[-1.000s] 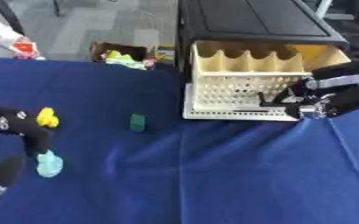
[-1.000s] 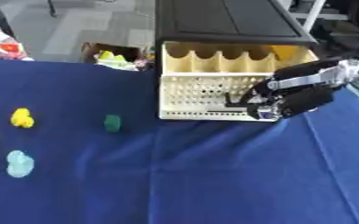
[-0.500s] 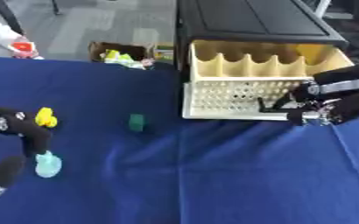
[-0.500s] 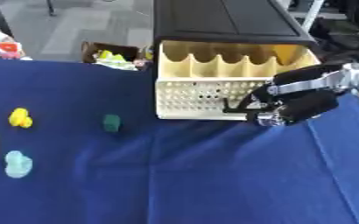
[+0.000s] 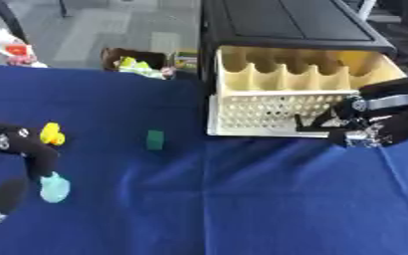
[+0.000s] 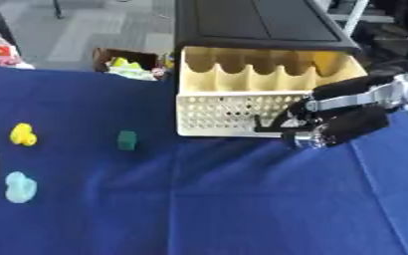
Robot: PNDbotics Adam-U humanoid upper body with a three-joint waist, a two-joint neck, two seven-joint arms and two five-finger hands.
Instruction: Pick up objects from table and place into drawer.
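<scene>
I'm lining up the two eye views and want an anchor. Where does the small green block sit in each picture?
Left eye view: the green block lies on the blue cloth, left of centre, left of the cream drawer's front.
Right eye view: the green block lies further toward the left edge, again left of the drawer.
Shared landmark: the cream drawer, pulled open from the black cabinet.
</scene>
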